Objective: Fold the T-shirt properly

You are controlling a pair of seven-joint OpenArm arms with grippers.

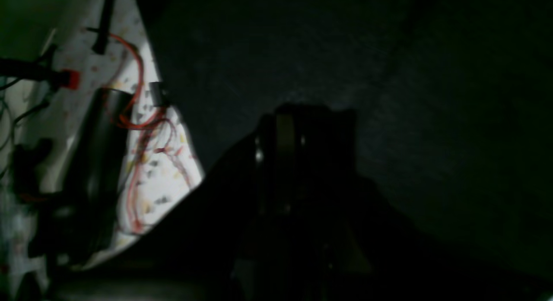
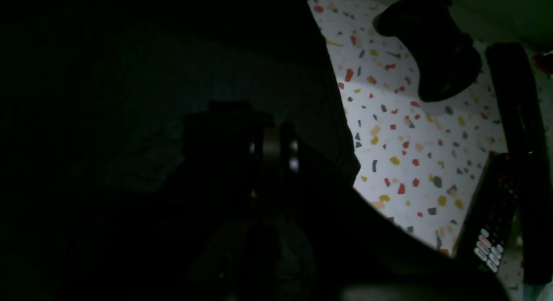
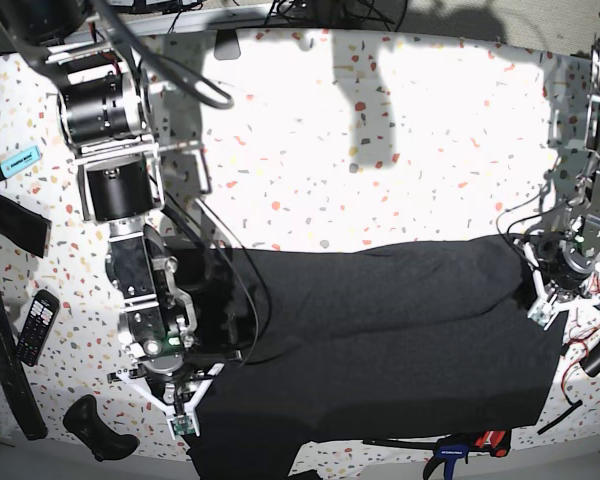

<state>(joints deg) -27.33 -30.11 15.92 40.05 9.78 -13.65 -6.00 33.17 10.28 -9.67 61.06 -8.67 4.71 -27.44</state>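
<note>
The shirt (image 3: pixel 380 340) lies spread dark across the near half of the speckled tabletop (image 3: pixel 400 130), its far edge running roughly straight from one arm to the other, its near edge reaching the tabletop's front. No print shows from above, so the plain side seems to be up. It looks light, limp cloth that will sag and crease rather than hold a line, and likely slide easily on the smooth top. I judge the best holds are at edges and corners, pinched through both layers, two points at once so the fold stays square.

The right end effector (image 3: pixel 187 420) points down at the shirt's near corner on that side, its arm reaching in from the far edge. Its jaws are together, and cloth fills its wrist view, so it appears pinched on the fabric edge. The left end effector (image 3: pixel 546 305) sits at the opposite side edge, jaws likewise together, seemingly gripping cloth there. The left hangs low over the tabletop, the right well above it.
</note>
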